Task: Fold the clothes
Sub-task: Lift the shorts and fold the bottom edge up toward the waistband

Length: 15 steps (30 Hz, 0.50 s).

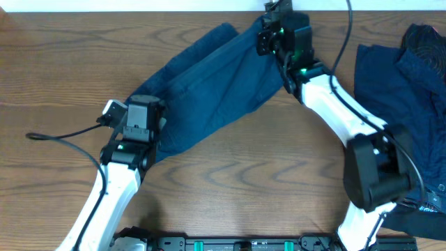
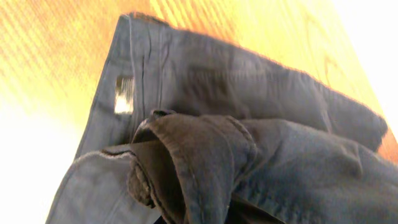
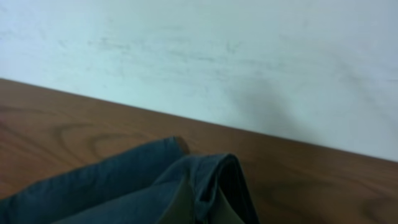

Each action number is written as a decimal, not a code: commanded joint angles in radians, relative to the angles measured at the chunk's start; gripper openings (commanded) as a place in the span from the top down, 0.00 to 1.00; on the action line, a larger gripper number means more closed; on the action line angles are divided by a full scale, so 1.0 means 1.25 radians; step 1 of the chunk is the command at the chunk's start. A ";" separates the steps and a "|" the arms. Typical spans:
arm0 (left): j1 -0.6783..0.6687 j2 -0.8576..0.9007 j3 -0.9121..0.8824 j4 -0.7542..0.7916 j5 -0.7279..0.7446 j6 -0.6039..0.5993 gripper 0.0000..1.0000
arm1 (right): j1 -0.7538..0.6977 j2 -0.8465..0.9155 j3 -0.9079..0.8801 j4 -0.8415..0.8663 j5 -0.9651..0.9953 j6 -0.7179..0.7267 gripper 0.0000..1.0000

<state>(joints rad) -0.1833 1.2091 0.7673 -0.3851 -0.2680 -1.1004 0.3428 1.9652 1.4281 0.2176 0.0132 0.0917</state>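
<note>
The navy shorts point(image 1: 209, 84) hang stretched diagonally above the wooden table, from near left to far middle. My left gripper point(image 1: 152, 115) is at their near-left end and my right gripper point(image 1: 266, 38) at their far-right end. In the left wrist view the shorts point(image 2: 249, 93) bunch up towards the jaws, with the waistband and a small label point(image 2: 124, 94) showing. In the right wrist view a raised fold of the shorts point(image 3: 211, 180) rises from the bottom edge. The fingers are hidden by cloth in the left wrist view, but their tips show in the right one; both look shut on the shorts.
A pile of more navy clothes point(image 1: 408, 70) lies at the far right and runs down the table's right edge point(image 1: 428, 202). A white wall point(image 3: 199, 56) stands just behind the table's far edge. A black cable point(image 1: 63, 139) trails left of the left arm.
</note>
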 commanded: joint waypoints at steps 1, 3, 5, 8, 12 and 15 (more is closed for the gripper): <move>0.040 0.046 -0.008 0.029 -0.086 -0.004 0.94 | -0.010 0.042 0.024 0.065 0.005 -0.024 0.99; 0.054 0.068 -0.008 0.061 -0.086 -0.004 0.94 | -0.003 0.068 0.024 0.103 0.001 -0.024 0.99; 0.067 0.088 -0.008 0.094 -0.086 -0.004 0.94 | 0.003 0.091 0.024 0.133 0.001 -0.024 0.99; 0.080 0.113 -0.008 0.140 -0.086 -0.004 0.93 | 0.011 0.123 0.025 0.179 0.001 -0.024 0.99; 0.091 0.145 -0.008 0.182 -0.087 -0.004 0.93 | 0.020 0.155 0.025 0.216 0.001 -0.024 0.99; 0.104 0.168 -0.008 0.205 -0.090 -0.004 0.93 | 0.029 0.169 0.025 0.244 0.000 -0.024 0.99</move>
<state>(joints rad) -0.0772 1.3983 0.7654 -0.1425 -0.3183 -1.1027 0.3676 2.1563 1.4319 0.4946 -0.0227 0.0814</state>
